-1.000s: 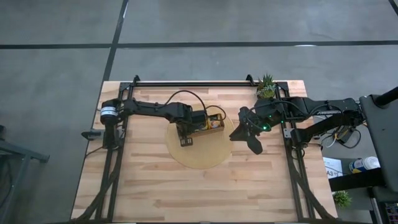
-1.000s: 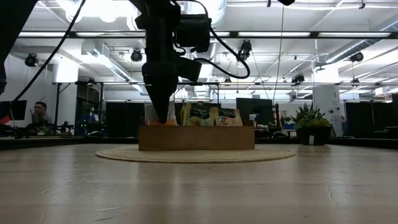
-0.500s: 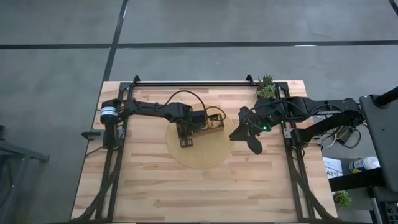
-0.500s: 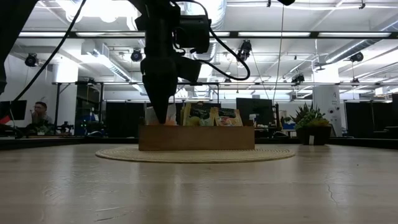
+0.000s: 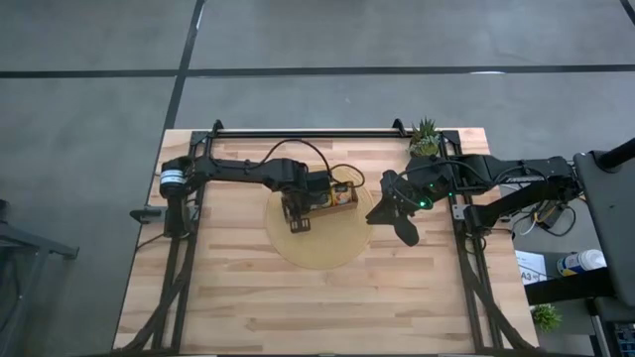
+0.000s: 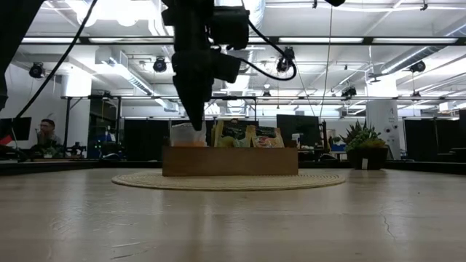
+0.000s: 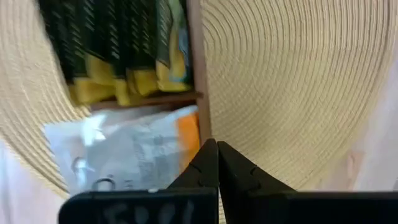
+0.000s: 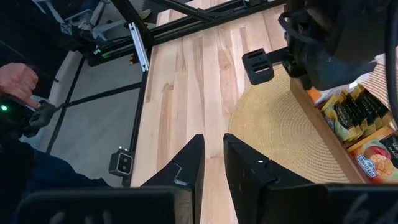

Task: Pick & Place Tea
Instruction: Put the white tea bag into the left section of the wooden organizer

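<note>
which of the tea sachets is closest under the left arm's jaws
The white paper sachet with an orange patch, lying right by the shut left gripper; the yellow-green dark-labelled sachets sit in the next compartment.

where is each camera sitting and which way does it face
High view: above the table, facing straight down; shows both arms, left gripper, right gripper.
Low view: at tabletop height, facing level at the tray; one arm hangs in.
Left wrist view: faces past shut fingers onto tea packets, mat.
Right wrist view: faces past own fingers across the table.
All four share the mat and the tray.
</note>
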You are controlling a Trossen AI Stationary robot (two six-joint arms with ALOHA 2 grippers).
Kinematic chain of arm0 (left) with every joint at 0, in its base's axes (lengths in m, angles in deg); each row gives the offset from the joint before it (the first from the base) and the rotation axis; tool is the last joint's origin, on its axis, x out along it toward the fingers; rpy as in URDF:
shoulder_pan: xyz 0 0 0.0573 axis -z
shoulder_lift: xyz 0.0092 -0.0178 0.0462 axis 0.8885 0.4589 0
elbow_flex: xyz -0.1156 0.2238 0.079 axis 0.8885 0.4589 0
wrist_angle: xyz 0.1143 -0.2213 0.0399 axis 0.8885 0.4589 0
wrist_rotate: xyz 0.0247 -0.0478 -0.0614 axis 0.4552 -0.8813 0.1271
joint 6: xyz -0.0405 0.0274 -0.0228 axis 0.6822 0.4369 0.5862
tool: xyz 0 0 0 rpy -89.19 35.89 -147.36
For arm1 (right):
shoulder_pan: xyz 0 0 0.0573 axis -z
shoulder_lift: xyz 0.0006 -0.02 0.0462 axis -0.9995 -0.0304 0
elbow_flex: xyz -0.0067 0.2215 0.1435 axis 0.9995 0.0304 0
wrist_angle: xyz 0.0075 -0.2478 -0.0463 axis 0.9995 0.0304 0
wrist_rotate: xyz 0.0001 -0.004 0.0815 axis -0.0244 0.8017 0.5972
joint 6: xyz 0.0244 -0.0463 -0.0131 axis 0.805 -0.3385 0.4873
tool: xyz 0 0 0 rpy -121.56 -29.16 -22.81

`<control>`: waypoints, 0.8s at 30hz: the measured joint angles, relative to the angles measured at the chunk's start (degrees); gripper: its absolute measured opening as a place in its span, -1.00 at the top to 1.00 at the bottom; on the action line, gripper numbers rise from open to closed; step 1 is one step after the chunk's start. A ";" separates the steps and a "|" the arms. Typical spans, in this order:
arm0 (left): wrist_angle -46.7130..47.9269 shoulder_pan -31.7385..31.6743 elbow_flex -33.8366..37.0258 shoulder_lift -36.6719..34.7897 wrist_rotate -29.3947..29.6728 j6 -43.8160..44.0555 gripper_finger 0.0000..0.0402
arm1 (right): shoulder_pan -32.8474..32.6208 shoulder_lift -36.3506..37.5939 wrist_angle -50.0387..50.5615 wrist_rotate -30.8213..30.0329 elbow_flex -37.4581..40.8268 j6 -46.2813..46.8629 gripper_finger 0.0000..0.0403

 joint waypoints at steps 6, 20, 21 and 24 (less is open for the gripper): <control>0.71 -0.55 -0.74 -0.02 1.10 -0.32 1.00 | -0.01 0.00 -0.02 0.00 0.00 -0.40 0.68; -2.51 -1.49 5.33 -0.02 1.06 0.34 1.00 | 0.00 0.00 0.08 0.01 0.00 -1.39 0.69; -2.75 -1.49 5.95 -0.02 1.08 0.37 1.00 | 0.02 0.00 0.09 0.02 0.00 -1.70 0.69; -3.87 -1.49 7.28 -0.02 1.06 0.97 1.00 | -0.01 0.00 0.09 0.02 0.00 -2.04 0.68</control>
